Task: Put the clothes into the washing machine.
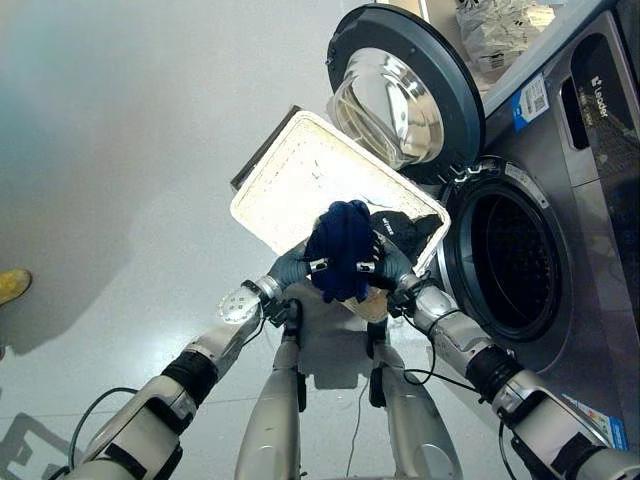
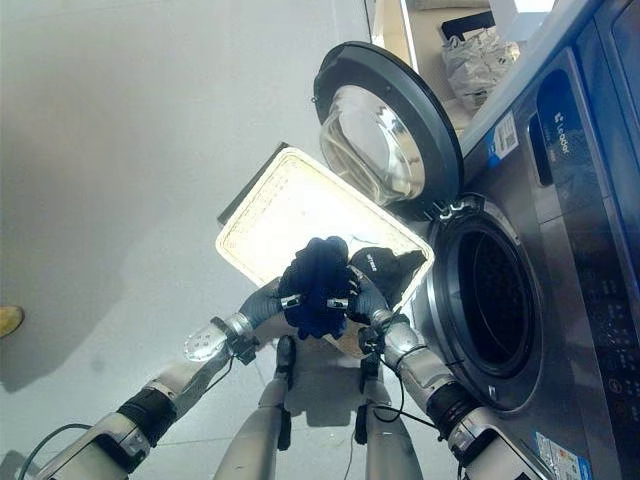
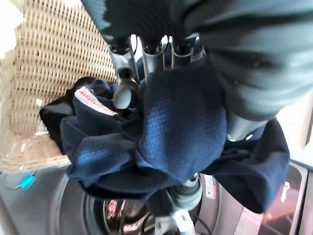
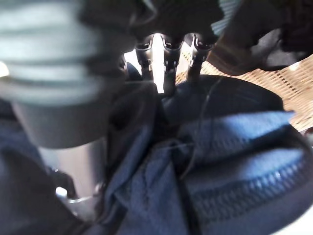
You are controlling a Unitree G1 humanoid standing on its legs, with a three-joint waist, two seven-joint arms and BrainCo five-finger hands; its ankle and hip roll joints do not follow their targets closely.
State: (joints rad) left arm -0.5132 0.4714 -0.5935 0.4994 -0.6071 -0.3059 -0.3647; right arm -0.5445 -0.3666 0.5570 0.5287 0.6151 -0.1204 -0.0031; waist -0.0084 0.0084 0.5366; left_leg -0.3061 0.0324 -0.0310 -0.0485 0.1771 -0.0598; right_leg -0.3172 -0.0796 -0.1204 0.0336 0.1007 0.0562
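A bundled dark blue garment (image 1: 342, 248) hangs just above the near corner of a pale wicker basket (image 1: 290, 170). My left hand (image 1: 290, 268) grips it from the left and my right hand (image 1: 392, 265) from the right, fingers curled into the cloth. The left wrist view shows the blue cloth (image 3: 181, 127) wrapped over my fingers (image 3: 124, 93). In the right wrist view its folds (image 4: 234, 156) lie past my fingers (image 4: 168, 63). A black garment (image 1: 410, 230) lies in the basket's right corner. The washing machine's drum opening (image 1: 510, 265) gapes just right of the bundle, its round door (image 1: 405, 90) swung open.
The basket stands on the grey floor against the machine's front, under the open door. A dark flat thing (image 1: 252, 162) pokes out beneath its left edge. Crumpled plastic bags (image 1: 500, 25) lie beyond the machine. A yellow shoe (image 1: 12, 285) shows at the far left.
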